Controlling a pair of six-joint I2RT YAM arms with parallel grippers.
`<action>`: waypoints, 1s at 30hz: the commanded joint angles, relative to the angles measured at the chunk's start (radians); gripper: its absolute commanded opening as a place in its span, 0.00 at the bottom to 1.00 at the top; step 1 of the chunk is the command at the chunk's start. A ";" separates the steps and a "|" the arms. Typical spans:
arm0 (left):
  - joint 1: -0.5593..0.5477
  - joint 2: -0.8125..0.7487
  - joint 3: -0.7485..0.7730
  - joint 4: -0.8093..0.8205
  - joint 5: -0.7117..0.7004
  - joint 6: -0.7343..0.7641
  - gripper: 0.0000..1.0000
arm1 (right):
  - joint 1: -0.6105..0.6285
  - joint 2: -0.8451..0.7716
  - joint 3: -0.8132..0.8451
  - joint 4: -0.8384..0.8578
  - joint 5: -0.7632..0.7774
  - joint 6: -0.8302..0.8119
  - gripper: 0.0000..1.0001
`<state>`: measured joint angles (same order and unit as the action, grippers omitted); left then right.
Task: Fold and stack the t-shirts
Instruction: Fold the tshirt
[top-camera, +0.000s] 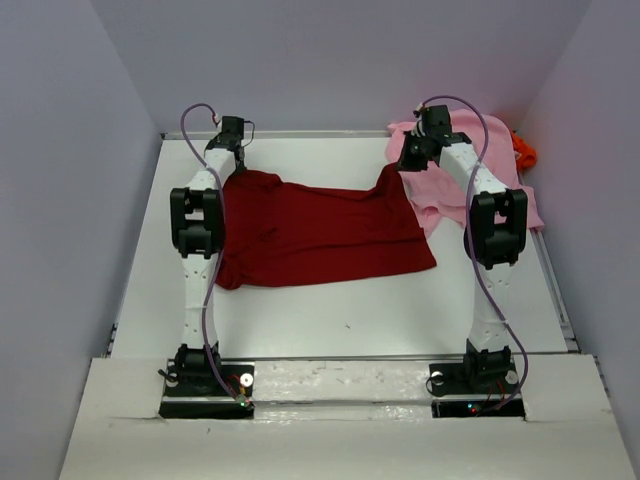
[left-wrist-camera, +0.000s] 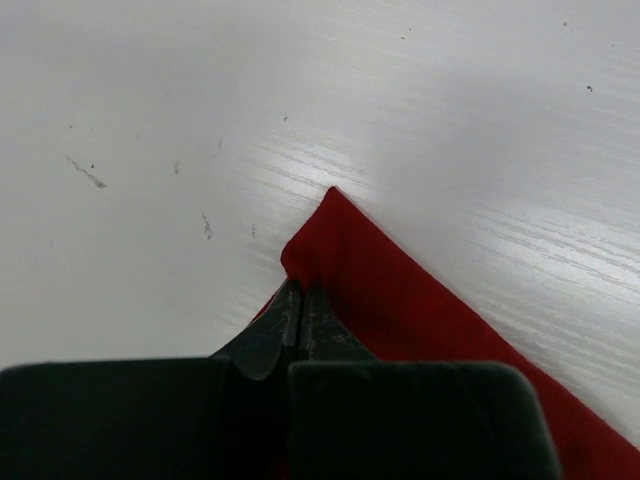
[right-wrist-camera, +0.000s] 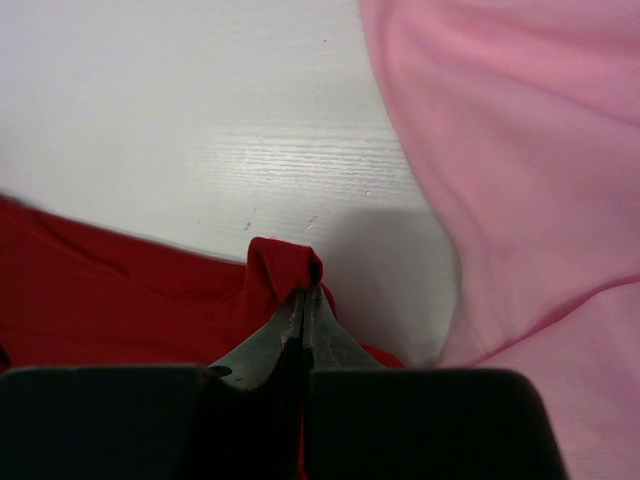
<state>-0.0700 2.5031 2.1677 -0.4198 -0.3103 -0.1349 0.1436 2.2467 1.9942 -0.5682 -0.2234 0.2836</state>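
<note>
Red shirt (top-camera: 320, 235) was spread on bench (top-camera: 330, 310) between the jaws, one corner was clamped in closed left jaws, another in closed right jaws, pink shirt (top-camera: 440, 205) was heaped just right of right jaws

White table (top-camera: 330, 310), wood-grain top, a few scuffs. Red shirt (top-camera: 320, 235) is spread across the middle toward the far edge, some wrinkles. Pink shirt (top-camera: 432, 205) is bunched at the far right corner, just beside the red. Orange shirt (top-camera: 524, 150) sits at the far right edge, mostly hidden behind the pink.
</note>
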 joint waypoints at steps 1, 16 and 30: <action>0.006 -0.115 0.006 -0.022 0.014 0.017 0.00 | -0.006 -0.052 -0.011 0.034 -0.025 -0.001 0.00; 0.003 -0.138 0.017 -0.030 0.063 0.015 0.00 | -0.006 -0.044 -0.005 0.034 -0.033 -0.001 0.00; 0.003 -0.130 0.020 -0.036 0.074 0.023 0.23 | -0.006 -0.049 -0.008 0.034 -0.028 -0.004 0.00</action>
<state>-0.0700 2.4302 2.1677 -0.4465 -0.2543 -0.1287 0.1436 2.2467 1.9942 -0.5682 -0.2375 0.2836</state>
